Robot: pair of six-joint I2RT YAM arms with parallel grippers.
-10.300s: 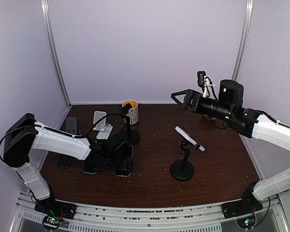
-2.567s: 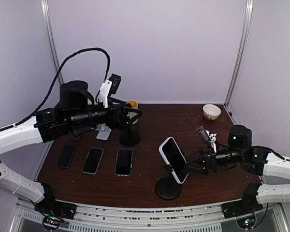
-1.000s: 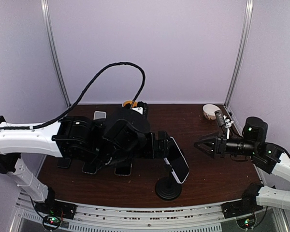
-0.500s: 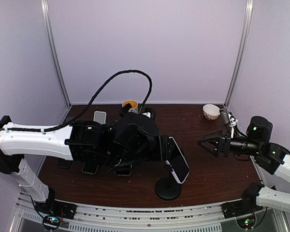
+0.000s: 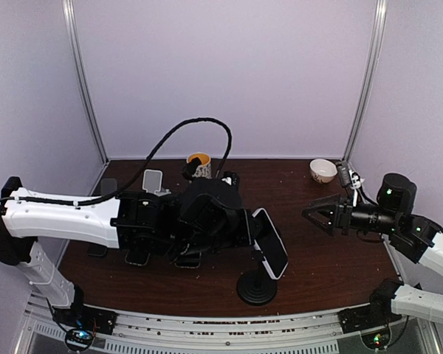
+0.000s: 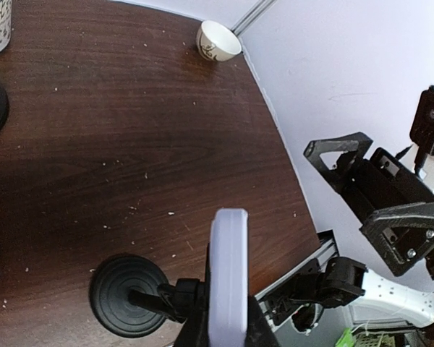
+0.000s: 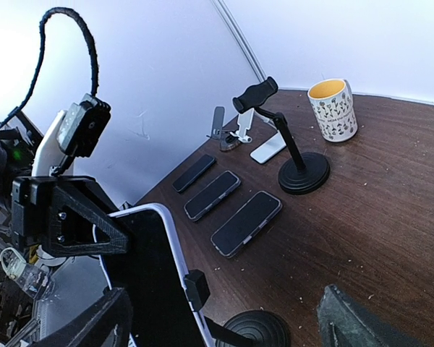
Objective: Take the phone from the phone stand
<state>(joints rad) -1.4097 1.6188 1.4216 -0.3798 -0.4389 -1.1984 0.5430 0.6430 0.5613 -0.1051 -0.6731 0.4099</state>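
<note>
The phone (image 5: 270, 242), dark-screened in a pale lavender case, sits tilted on the black phone stand (image 5: 256, 287) near the table's front middle. My left gripper (image 5: 249, 227) is shut on its upper end. In the left wrist view the phone (image 6: 228, 275) shows edge-on between the two fingers (image 6: 194, 327), above the stand's round base (image 6: 126, 295). My right gripper (image 5: 314, 214) hangs open to the right, apart from the phone and pointing at it. Its wrist view shows the phone (image 7: 152, 282), the clamp of the stand (image 7: 197, 288) and the wide-spread right gripper (image 7: 226, 293).
Three phones (image 7: 247, 223) (image 7: 213, 195) (image 7: 194, 173) lie flat in a row at the left. Behind them stand a second black stand (image 7: 301, 173), a white stand (image 5: 153, 181) and a yellow-lined mug (image 7: 333, 108). A white bowl (image 5: 323, 170) sits at the back right corner.
My left gripper has closed from wide open onto the phone's upper end. The right arm has drifted slightly, its gripper staying open and clear of the phone.
</note>
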